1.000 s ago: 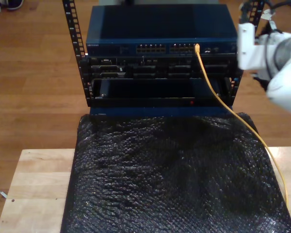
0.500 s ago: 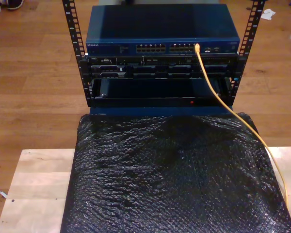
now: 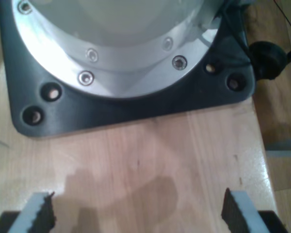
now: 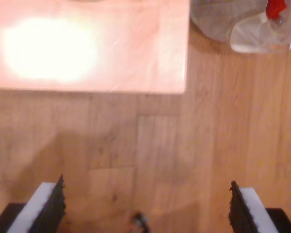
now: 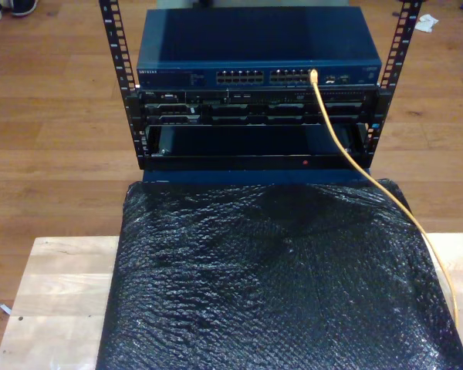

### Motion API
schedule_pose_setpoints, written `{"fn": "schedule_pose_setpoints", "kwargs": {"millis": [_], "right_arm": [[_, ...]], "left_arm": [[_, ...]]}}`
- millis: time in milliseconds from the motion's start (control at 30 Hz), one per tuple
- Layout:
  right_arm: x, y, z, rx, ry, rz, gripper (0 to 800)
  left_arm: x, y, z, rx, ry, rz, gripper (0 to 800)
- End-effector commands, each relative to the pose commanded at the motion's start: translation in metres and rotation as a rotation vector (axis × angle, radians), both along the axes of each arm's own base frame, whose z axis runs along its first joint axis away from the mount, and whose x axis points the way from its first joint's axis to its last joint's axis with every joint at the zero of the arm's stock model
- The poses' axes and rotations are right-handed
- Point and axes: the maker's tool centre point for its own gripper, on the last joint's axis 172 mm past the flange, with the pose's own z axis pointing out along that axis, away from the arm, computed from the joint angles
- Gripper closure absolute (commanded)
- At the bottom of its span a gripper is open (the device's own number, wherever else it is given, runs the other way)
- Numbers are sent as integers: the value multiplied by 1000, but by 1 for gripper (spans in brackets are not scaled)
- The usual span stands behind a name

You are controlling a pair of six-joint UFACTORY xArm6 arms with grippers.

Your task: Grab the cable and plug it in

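Note:
The yellow-orange cable (image 5: pixel 344 151) has its tip (image 5: pixel 314 75) seated in a port on the front of the blue network switch (image 5: pixel 255 42). From there it runs down toward the exterior view's right, over the black mat (image 5: pixel 278 285), and ends near that view's lower right. My first gripper (image 3: pixel 138 216) is open above bare wooden tabletop (image 3: pixel 150 155), with nothing between its fingers. My second gripper (image 4: pixel 145 213) is open over the wooden floor (image 4: pixel 194 136), also holding nothing.
The switch sits atop a black rack (image 5: pixel 255 131) on the floor behind the wooden table (image 5: pixel 54 293). A black arm base plate (image 3: pixel 136 109) with a silver flange is bolted to the tabletop. A table corner (image 4: pixel 150 58) and a plastic bag (image 4: pixel 242 24) lie beyond my second gripper.
A white arm that stood at the exterior view's upper right a second ago has withdrawn past that edge. The cable stays plugged in and has not moved.

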Motion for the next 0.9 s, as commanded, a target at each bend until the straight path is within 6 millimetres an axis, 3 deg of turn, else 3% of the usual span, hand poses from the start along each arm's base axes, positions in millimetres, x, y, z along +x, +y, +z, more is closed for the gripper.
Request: {"fn": "schedule_pose_setpoints", "kwargs": {"millis": [100,333,633,900], "right_arm": [[-41,1,-16,8,77,-4,2],[-111,18,-41,-1,169,-17,2],[-158,29,-51,-22,152,-7,2],[-216,48,-72,-14,198,45,2]], "left_arm": [[0,0,0,0,0,0,0],[0,0,0,0,0,0,0],[0,0,0,0,0,0,0],[0,0,0,0,0,0,0]]}}
